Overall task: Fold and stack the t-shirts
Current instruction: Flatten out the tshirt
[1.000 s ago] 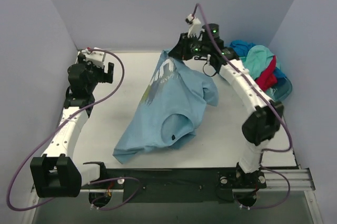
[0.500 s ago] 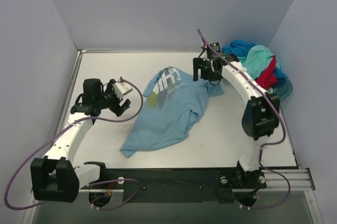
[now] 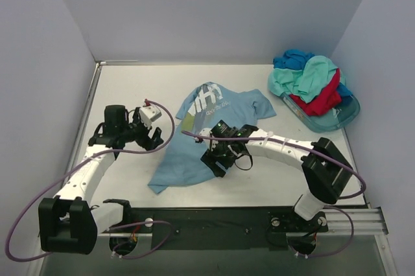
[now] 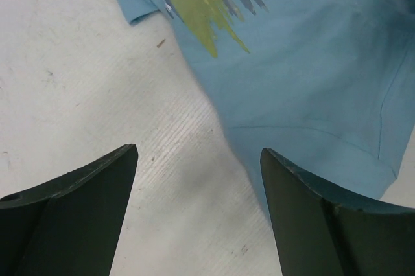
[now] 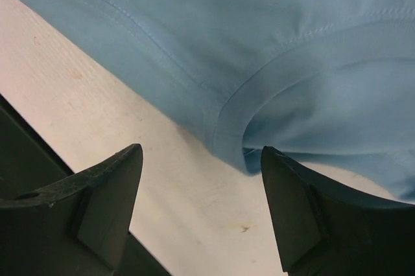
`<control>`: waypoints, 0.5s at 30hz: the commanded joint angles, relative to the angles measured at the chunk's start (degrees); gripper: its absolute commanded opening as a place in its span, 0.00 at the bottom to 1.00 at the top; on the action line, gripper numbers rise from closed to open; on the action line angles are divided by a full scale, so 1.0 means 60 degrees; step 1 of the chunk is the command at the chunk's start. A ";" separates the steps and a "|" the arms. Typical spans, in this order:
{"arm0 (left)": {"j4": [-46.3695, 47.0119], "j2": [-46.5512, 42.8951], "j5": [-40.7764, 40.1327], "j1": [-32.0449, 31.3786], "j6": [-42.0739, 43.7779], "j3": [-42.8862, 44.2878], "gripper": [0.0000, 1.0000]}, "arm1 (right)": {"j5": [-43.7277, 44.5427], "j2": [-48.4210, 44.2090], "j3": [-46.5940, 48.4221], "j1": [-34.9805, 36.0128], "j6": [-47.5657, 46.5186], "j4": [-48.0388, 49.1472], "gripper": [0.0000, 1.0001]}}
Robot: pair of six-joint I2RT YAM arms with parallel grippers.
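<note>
shirt (image 3: 206,126) lay rumpled | left gripper (image 3: 154,135) wide beside it; right gripper (image 3: 220,159) wide over its edge | should pinch seams, pull flat

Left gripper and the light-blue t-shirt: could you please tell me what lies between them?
Only bare white table, seen in the left wrist view; the left gripper is open beside the light-blue t-shirt.

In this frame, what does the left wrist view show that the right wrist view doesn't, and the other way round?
Left wrist only: the yellow-green and dark print on the shirt's front, with the left gripper open beside the shirt's edge.
Right wrist only: the curved hem opening, with the right gripper open in front of it.
Both: the same light blue t-shirt lying on the white table, and neither gripper is holding anything.
</note>
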 commanded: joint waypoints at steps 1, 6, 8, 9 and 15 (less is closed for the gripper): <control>0.1670 -0.0432 -0.0585 0.0005 -0.2334 0.0042 0.87 | -0.0103 0.0694 0.0488 -0.0302 -0.1787 0.0428 0.68; 0.1451 -0.0432 -0.0763 0.0209 -0.2819 0.0422 0.87 | 0.0335 0.1709 0.0958 -0.0068 -0.1380 -0.0423 0.57; 0.1437 -0.0505 -0.0792 0.0312 -0.2922 0.0452 0.87 | 0.0292 0.1578 0.0695 -0.0053 -0.1190 -0.0423 0.47; 0.1349 -0.0549 -0.0748 0.0370 -0.2937 0.0482 0.87 | 0.0364 0.1447 0.0607 -0.0053 -0.1145 -0.0452 0.30; 0.1479 -0.0959 -0.0747 0.0810 -0.3493 0.0730 0.87 | 0.0118 0.0684 0.2253 -0.0053 -0.0954 -0.1798 0.00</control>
